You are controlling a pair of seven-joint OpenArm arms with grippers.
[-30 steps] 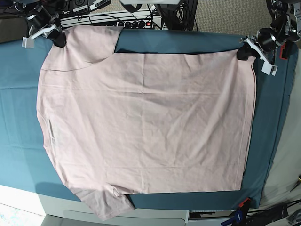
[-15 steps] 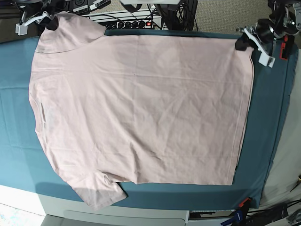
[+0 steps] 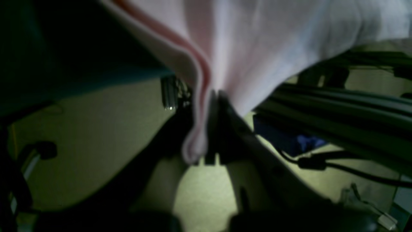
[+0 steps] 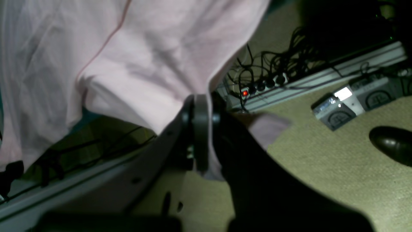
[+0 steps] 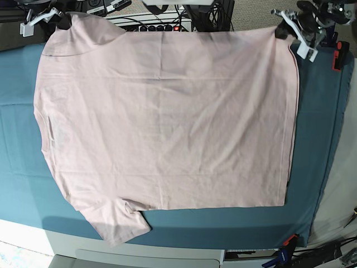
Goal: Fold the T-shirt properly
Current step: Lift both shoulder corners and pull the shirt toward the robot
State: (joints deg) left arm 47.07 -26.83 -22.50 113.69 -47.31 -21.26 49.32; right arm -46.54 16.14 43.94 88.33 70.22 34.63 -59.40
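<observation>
T-shirt (image 5: 167, 117) spread over most of counter (image 5: 315, 139); bare cloth strips found along both sides and near edge. Far edge of counter overhung by shirt. Beyond far edge: power strip (image 4: 264, 85), cable tangle (image 4: 289, 54), grey boxes (image 4: 338, 109), dark shoe (image 4: 391, 145) on floor. Passage there obstructed.

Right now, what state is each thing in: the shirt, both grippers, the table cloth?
T-shirt: spread open, plain side up, far edge lifted by both grippers.
Left gripper: shut on the T-shirt's far corner.
Right gripper: shut on the T-shirt's other far corner.
Teal table cloth: flat under the T-shirt.
</observation>
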